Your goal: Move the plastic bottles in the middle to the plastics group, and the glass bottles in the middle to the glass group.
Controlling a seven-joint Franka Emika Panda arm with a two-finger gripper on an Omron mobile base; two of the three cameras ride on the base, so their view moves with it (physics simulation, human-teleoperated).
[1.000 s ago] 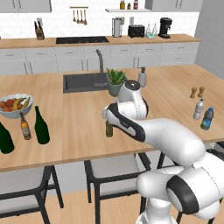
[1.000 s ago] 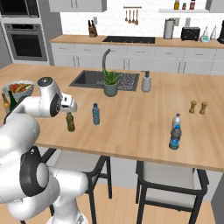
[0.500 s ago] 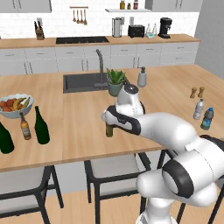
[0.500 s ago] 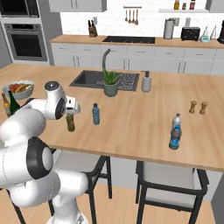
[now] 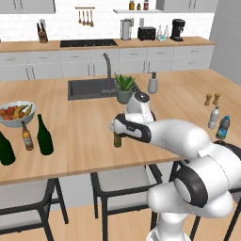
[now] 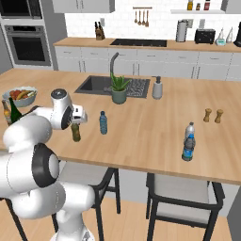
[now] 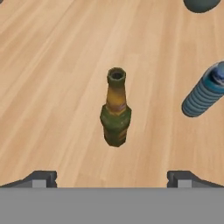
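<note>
Right now the end effector (image 7: 112, 177) hangs above the green beer bottle (image 7: 115, 111), jaws spread fully wide, gripping nothing; the two fingertips (image 7: 41, 178) sit well out to either side of the bottle, not touching it. Beer bottle stands upright on the wooden desk (image 5: 84, 136), front of the potted plant (image 6: 118, 89). Small blue plastic bottle (image 6: 103, 123) stands just beside the beer bottle, also front of the plant. Tall green wine bottle (image 5: 44, 135) stands well left of the beer bottle, near the fruit bowl (image 5: 16, 113), with a brown beer bottle (image 5: 27, 136) and a wide dark green bottle (image 5: 5, 149) beside it. Clear bottle (image 5: 214, 117) and blue dark-capped bottle (image 5: 222, 127) stand together far right of the beer bottle, near two pepper mills (image 5: 212, 99). Soap dispenser (image 5: 153, 84) is right of the plant.
</note>
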